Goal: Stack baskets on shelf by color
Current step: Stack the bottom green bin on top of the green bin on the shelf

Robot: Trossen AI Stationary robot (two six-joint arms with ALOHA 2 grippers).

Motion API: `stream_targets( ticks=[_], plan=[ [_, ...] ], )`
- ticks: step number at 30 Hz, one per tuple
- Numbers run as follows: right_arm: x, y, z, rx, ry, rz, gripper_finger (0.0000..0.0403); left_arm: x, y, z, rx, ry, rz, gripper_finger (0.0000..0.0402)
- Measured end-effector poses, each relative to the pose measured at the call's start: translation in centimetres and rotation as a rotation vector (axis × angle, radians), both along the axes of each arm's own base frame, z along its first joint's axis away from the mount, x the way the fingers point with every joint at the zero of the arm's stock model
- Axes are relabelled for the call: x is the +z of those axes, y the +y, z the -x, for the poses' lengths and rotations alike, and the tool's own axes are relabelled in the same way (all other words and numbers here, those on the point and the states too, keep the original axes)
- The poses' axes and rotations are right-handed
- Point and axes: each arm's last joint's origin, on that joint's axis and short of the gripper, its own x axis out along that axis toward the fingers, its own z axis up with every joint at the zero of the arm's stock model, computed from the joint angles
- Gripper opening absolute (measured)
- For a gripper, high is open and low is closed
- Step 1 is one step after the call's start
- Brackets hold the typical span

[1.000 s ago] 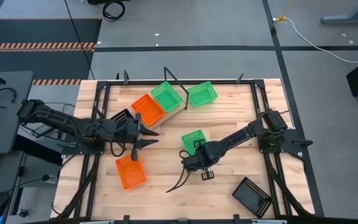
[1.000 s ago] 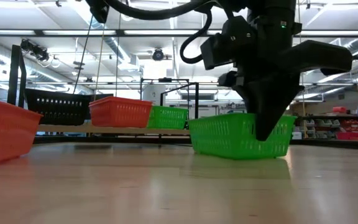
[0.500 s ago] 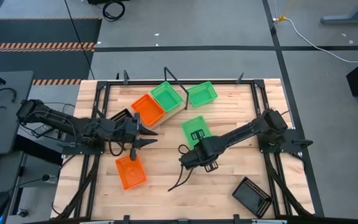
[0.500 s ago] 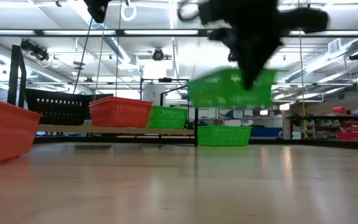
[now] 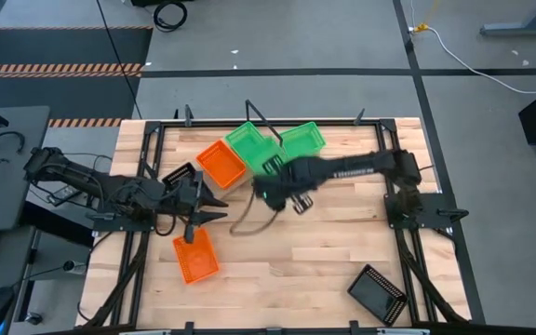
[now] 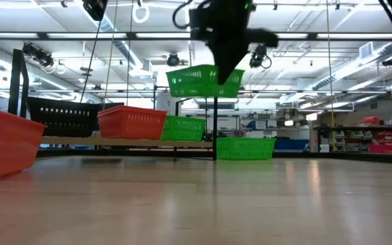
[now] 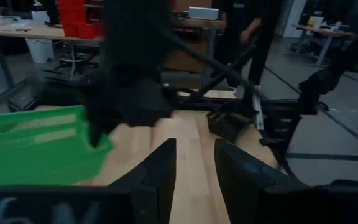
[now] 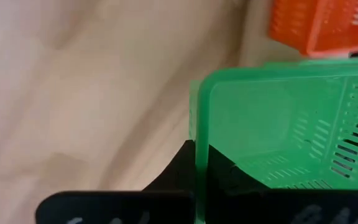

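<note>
My right gripper (image 6: 224, 68) is shut on a green basket (image 6: 204, 82) and carries it high above the table, close to the shelf (image 6: 80, 141) at the far side. On the shelf stand an orange basket (image 5: 221, 164) and a green one (image 5: 249, 144); another green basket (image 5: 302, 140) sits just right of them. A second orange basket (image 5: 195, 257) rests on the table near the left arm. One black basket (image 5: 377, 293) lies at the near right, another (image 6: 63, 116) shows at the shelf's left. My left gripper (image 5: 214, 200) hovers open over the table's left middle. My right gripper pinches the green basket's side wall at its rim (image 8: 201, 124), one finger (image 8: 176, 171) outside and one (image 8: 229, 175) inside. The fingers come from above, pointing down. The basket hangs below them, lifted clear of the table and about level.
Black frame rails (image 5: 161, 149) run along the table's edges and around the shelf. Bare tabletop (image 5: 296, 251) spreads across the middle and near side. People and furniture show in the room beyond the table.
My right gripper has lifted the green basket off the table's middle and carried it up and toward the far left, to the shelf. The basket now hangs clear in the air. The left arm has drawn back slightly toward the left.
</note>
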Motion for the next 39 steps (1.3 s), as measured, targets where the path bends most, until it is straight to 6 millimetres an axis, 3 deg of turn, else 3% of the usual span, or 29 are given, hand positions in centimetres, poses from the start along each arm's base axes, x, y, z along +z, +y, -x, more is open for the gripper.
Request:
stream_targets(
  ticks=[8,14,22,30,39],
  plan=[
    [0.4,-7.1,-1.3,0.072,-0.105,-0.069,0.0005,-0.2,0.1,0.0,0.031,0.014,-0.019,0.0117],
    [1.0,-9.6,-2.3,0.208,-0.231,-0.054,0.0005,-0.1,0.1,0.1,0.028,0.008,-0.06,0.0117],
    [1.3,-12.7,-2.2,0.225,-0.286,-0.043,0.0005,0.9,0.8,1.1,0.112,-0.049,-0.09,0.0117],
    [1.3,-14.0,-2.1,0.231,-0.338,-0.093,0.0005,1.4,1.7,1.6,0.181,-0.076,-0.092,0.0117],
    [-0.8,-13.9,-2.0,0.222,-0.302,-0.111,0.0007,1.4,2.6,1.4,0.236,-0.071,-0.096,0.0117]
  ],
)
